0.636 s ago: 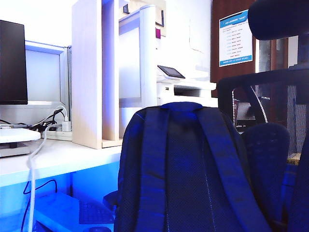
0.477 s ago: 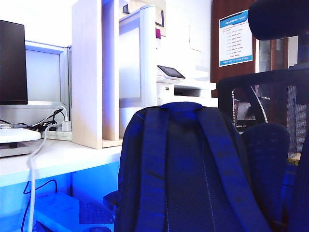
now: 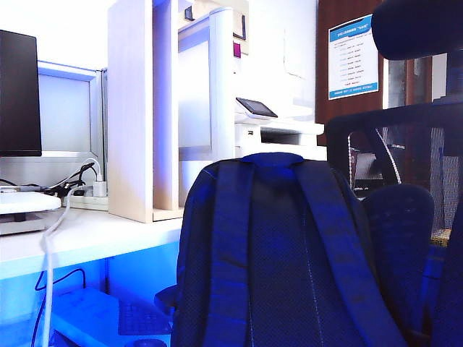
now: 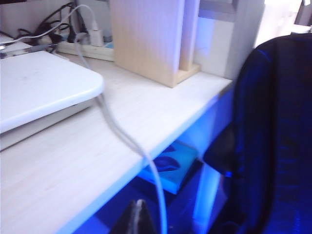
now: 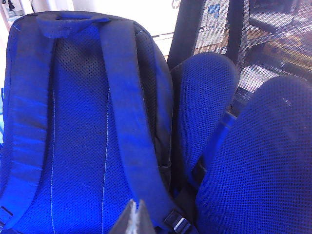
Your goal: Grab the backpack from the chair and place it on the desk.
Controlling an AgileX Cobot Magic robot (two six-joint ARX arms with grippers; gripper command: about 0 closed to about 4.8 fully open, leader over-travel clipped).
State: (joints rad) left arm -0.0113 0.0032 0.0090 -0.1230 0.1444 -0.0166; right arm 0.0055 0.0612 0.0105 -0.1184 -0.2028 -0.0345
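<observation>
The dark navy backpack (image 3: 278, 253) stands upright on the chair (image 3: 405, 217), its mesh back panel and two padded straps facing me, top grab loop (image 3: 273, 157) up. The right wrist view shows the same backpack (image 5: 83, 131) close, against the chair's rounded lumbar pad (image 5: 202, 105). My right gripper (image 5: 135, 204) is shut and empty, its tips pointing at the lower back panel beside one strap. The white desk (image 3: 94, 235) lies left of the backpack. My left gripper (image 4: 139, 204) is shut and empty, low beside the desk's front edge (image 4: 146, 146). Neither gripper shows in the exterior view.
On the desk stand a pale wood divider (image 3: 134, 108), a monitor (image 3: 19, 94), a white device (image 4: 39, 87) and a power strip with cables (image 3: 83, 189); one white cable (image 4: 122, 141) hangs over the edge. A printer (image 3: 278, 126) sits behind. Boxes (image 3: 87, 314) lie under the desk.
</observation>
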